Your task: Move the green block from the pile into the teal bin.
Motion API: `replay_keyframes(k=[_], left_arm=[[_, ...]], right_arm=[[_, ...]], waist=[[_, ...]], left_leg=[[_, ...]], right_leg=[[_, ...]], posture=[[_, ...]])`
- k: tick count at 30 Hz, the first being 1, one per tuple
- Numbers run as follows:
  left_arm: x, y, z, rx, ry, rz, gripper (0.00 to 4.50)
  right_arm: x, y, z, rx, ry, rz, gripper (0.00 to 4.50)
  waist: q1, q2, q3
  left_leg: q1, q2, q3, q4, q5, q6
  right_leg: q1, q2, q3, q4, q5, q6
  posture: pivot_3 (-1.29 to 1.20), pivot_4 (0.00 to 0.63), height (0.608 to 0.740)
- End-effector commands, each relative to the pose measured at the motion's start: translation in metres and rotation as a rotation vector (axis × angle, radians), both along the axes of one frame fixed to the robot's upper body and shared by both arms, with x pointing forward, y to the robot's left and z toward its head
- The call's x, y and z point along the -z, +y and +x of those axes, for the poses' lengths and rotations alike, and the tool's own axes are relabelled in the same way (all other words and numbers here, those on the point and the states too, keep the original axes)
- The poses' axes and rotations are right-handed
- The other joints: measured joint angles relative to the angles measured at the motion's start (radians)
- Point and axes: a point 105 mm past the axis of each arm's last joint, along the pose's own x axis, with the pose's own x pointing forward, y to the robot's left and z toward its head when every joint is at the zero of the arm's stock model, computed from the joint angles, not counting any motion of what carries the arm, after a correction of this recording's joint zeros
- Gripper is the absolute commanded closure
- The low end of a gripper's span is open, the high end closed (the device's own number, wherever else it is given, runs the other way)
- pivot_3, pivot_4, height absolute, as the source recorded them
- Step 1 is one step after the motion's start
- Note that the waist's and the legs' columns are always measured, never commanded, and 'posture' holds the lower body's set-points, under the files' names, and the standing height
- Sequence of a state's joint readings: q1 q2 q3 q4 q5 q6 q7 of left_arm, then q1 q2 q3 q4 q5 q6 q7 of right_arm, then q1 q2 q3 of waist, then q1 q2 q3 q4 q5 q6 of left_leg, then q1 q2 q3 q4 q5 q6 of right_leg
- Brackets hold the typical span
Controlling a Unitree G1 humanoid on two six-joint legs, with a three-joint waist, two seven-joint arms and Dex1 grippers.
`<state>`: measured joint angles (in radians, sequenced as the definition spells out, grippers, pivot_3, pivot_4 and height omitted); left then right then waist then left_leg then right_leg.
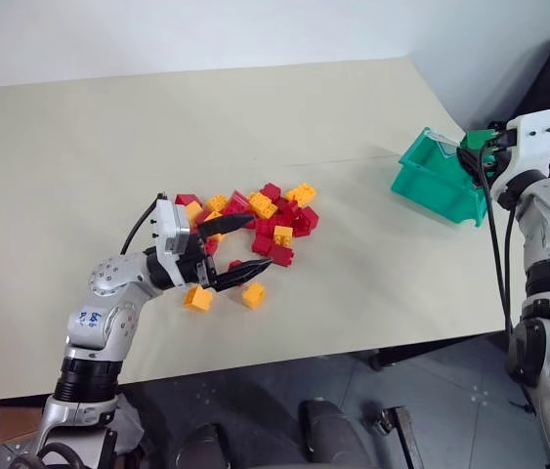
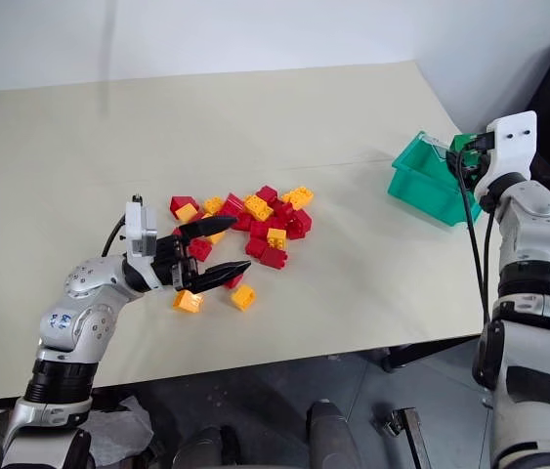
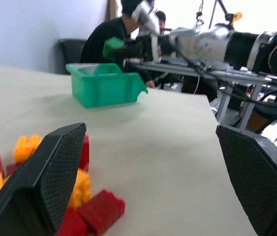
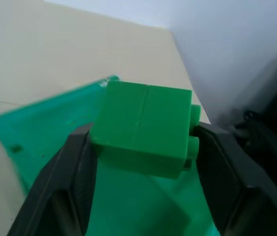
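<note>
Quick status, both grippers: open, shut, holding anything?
Left gripper: open, empty, at the near edge of the pile.
Right gripper: opening around the green block, above the teal bin.

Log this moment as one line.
right hand: opening around green block, above teal bin | left hand: open, empty, at pile | block not yet released
</note>
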<state>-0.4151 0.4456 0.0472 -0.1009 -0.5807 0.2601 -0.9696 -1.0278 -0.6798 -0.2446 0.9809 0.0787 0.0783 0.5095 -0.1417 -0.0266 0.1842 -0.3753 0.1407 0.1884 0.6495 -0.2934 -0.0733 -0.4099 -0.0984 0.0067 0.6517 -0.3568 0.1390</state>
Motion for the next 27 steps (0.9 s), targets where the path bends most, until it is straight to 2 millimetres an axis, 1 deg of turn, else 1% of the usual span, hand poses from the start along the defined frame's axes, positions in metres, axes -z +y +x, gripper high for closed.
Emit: replay_keyframes(k=[1,2,3,4,6,10,13,15,16,17,19,20,21,23,24,25,26,27], left_arm=[[-0.005,0.001,-0.002,-0.018,-0.035,-0.005,0.0],[-0.005,0.002,-0.002,-0.025,-0.036,-0.007,0.0],[-0.004,0.004,-0.002,-0.035,-0.036,-0.009,0.0],[-0.004,0.006,-0.002,-0.047,-0.039,-0.013,0.0],[-0.005,0.011,-0.001,-0.079,-0.041,-0.037,0.0],[-0.003,0.032,0.005,-0.177,-0.042,-0.04,0.0],[0.006,0.053,0.007,-0.261,-0.048,0.012,0.0],[0.014,0.069,0.007,-0.317,-0.031,0.057,0.0],[0.018,0.077,0.006,-0.34,-0.034,0.082,0.0],[0.023,0.089,0.003,-0.367,-0.029,0.117,0.0],[0.028,0.106,-0.001,-0.41,-0.034,0.159,0.0],[0.029,0.112,-0.002,-0.426,-0.039,0.169,0.0],[0.031,0.116,-0.003,-0.441,-0.039,0.185,0.0],[0.033,0.125,-0.006,-0.473,-0.037,0.207,0.0],[0.036,0.13,-0.009,-0.497,-0.033,0.231,0.0],[0.04,0.134,-0.012,-0.514,-0.031,0.251,0.0],[0.043,0.136,-0.014,-0.519,-0.03,0.26,0.0],[0.046,0.138,-0.018,-0.52,-0.024,0.266,0.0]], right_arm=[[-0.015,-0.007,-0.001,0.006,-0.032,-0.005,1.1],[-0.017,-0.008,0.0,0.012,-0.041,-0.004,0.72],[-0.019,-0.009,-0.001,0.023,-0.055,-0.008,0.46],[-0.022,-0.01,-0.001,0.024,-0.069,-0.01,0.1],[-0.027,-0.012,-0.003,0.025,-0.099,-0.023,0.04],[-0.039,-0.008,-0.012,-0.059,-0.171,-0.067,0.04],[-0.046,0.018,-0.029,-0.293,-0.251,-0.103,0.04],[-0.044,0.039,-0.05,-0.489,-0.279,-0.126,0.04],[-0.04,0.048,-0.062,-0.567,-0.281,-0.138,0.04],[-0.028,0.056,-0.075,-0.626,-0.245,-0.143,0.04],[-0.009,0.067,-0.094,-0.69,-0.186,-0.143,0.04],[-0.003,0.071,-0.102,-0.709,-0.166,-0.14,0.04],[-0.001,0.078,-0.113,-0.752,-0.194,-0.107,0.04],[0.01,0.091,-0.132,-0.821,-0.178,-0.07,0.04],[0.03,0.104,-0.15,-0.913,-0.119,-0.129,0.04],[0.046,0.114,-0.166,-0.988,-0.068,-0.179,0.04],[0.059,0.117,-0.177,-1.035,-0.029,-0.185,0.04],[0.068,0.117,-0.183,-1.04,-0.015,-0.175,0.04]], waist=[[0.0,0.0,0.0],[0.001,0.0,0.0],[0.001,0.0,0.0],[0.001,0.0,0.0],[0.002,0.0,0.0],[0.004,0.001,0.0],[0.005,0.001,0.0],[0.006,0.001,0.0],[0.008,0.001,0.0],[0.01,0.001,0.0],[0.017,0.001,0.0],[0.023,0.001,0.0],[0.03,0.001,0.0],[0.047,0.001,0.0],[0.05,0.0,0.0],[0.06,0.001,0.0],[0.066,-0.001,0.0],[0.071,-0.001,-0.001]], left_leg=[[0.0,0.0,0.0,0.0,0.0,0.0],[0.0,0.0,0.0,0.0,0.0,0.0],[0.0,0.0,0.0,0.0,0.0,0.0],[0.0,0.0,0.0,0.0,0.0,0.0],[0.0,0.0,0.0,0.0,0.0,0.0],[0.0,0.0,0.0,0.001,0.0,0.0],[0.0,0.0,-0.001,0.0,0.0,0.0],[0.0,0.0,-0.001,0.0,0.0,0.0],[0.0,0.0,-0.001,0.0,0.0,0.0],[0.0,0.0,-0.002,-0.001,0.0,0.0],[0.0,0.0,-0.004,-0.001,0.0,0.0],[0.0,0.0,-0.004,-0.001,0.0,0.0],[-0.001,0.0,-0.004,-0.001,0.0,0.0],[-0.001,-0.001,-0.004,0.0,-0.001,0.0],[-0.001,0.0,-0.004,0.001,-0.001,0.0],[-0.001,0.0,-0.004,0.002,-0.001,0.0],[-0.001,-0.001,-0.004,0.001,-0.001,0.0],[0.0,0.0,-0.005,0.0,-0.001,0.0]], right_leg=[[0.0,0.0,0.0,0.002,0.0,0.0],[0.0,0.0,0.0,0.002,0.0,0.0],[0.0,0.0,0.0,0.002,0.0,0.0],[0.0,0.0,0.0,0.002,0.0,0.0],[0.0,0.0,0.0,0.002,0.0,0.0],[0.0,0.0,0.0,0.002,0.0,0.0],[0.0,0.0,0.0,0.002,0.0,0.0],[0.0,0.0,0.0,0.002,0.0,0.001],[0.0,0.0,-0.001,0.002,0.0,0.001],[0.0,0.0,-0.001,0.002,0.0,0.001],[0.0,0.0,-0.001,0.002,0.0,0.001],[0.0,0.0,-0.001,0.002,0.0,0.001],[0.0,0.0,-0.001,0.001,0.0,0.001],[0.0,0.0,-0.001,-0.002,0.0,0.001],[0.001,0.0,-0.001,-0.002,0.0,0.001],[0.001,0.0,-0.001,-0.002,0.0,0.001],[0.001,0.0,0.0,-0.003,0.0,0.001],[0.003,0.0,-0.001,-0.003,0.0,0.001]], posture=[[0.0,0.15,0.74],[0.0,0.15,0.74],[0.0,0.15,0.74],[0.0,0.15,0.74],[0.0,0.15,0.74],[0.0,0.15,0.74],[0.0,0.15,0.74],[0.0,0.15,0.74],[0.0,0.15,0.74],[0.0,0.15,0.74],[0.0,0.15,0.74],[0.0,0.15,0.74],[0.0,0.15,0.74],[0.0,0.15,0.74],[0.0,0.15,0.74],[0.0,0.15,0.74],[0.0,0.15,0.74],[0.0,0.15,0.74]])
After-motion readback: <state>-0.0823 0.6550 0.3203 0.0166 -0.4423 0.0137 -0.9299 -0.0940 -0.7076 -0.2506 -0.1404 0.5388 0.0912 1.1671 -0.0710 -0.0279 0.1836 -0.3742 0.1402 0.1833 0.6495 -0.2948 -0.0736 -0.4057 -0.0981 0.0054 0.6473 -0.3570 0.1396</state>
